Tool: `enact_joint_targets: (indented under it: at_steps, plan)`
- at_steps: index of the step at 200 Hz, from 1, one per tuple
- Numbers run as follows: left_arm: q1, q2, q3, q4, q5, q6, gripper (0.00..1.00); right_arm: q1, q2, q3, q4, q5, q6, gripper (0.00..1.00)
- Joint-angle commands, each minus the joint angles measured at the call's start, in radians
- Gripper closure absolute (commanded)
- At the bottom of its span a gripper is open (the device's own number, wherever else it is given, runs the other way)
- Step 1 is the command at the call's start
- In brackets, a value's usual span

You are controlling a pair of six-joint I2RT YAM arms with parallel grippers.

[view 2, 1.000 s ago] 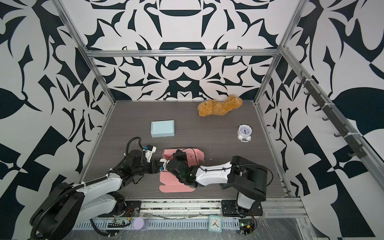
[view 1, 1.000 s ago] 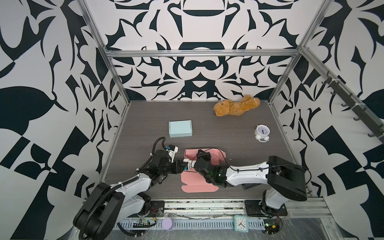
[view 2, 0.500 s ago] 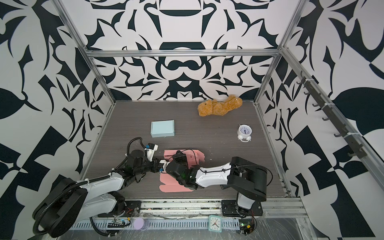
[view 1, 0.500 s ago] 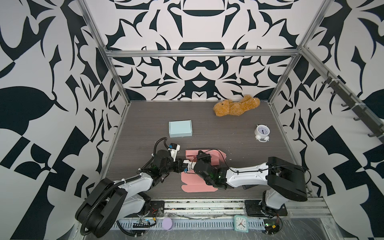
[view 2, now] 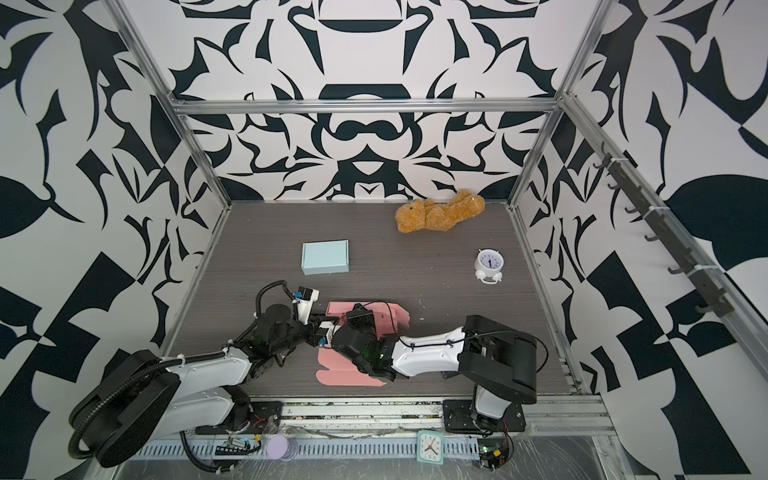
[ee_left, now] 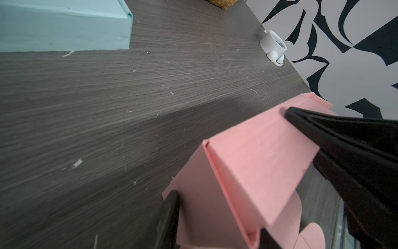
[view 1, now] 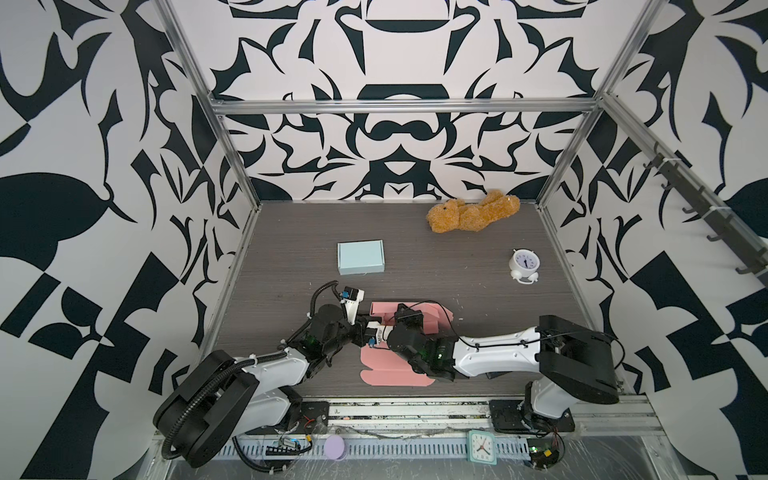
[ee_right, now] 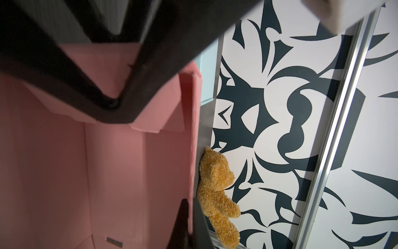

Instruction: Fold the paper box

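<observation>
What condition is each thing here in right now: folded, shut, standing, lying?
Pink paper box: half folded, far walls raised, near flap flat.
Light blue paper box: folded shut, lying flat.
White alarm clock: lying face up.
Brown plush teddy bear: lying down.
Left end effector: jaws straddle a pink wall; grip unclear.
Right end effector: closed, at a pink wall.

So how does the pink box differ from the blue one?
Colour: the pink box versus the light blue box. State: the blue one is folded shut; the pink one is half made, walls up, one flap flat on the table. Handling: the left gripper straddles the pink one's wall and the right gripper pokes inside it; the blue one lies apart, untouched. Both are paper boxes.
</observation>
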Motion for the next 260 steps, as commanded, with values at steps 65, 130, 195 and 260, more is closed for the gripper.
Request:
enact_joint_targets:
  at_steps: [65,130,195,260]
  plan:
    - [-0.033,-0.003,-0.027,0.045,-0.126,0.059,0.75,0.041,-0.025,0.035,-0.045,-0.018,0.061,0.97]
    - [-0.052,-0.002,-0.019,0.038,-0.157,0.088,0.81,0.062,-0.047,0.035,-0.076,-0.02,0.12,0.78]
    - [-0.061,-0.02,-0.006,0.011,-0.188,0.119,0.82,0.07,-0.227,0.055,-0.291,-0.172,0.38,0.44]
    - [-0.077,-0.023,0.034,-0.02,-0.215,0.163,0.82,0.015,-0.354,0.24,-0.478,-0.481,0.662,0.23]
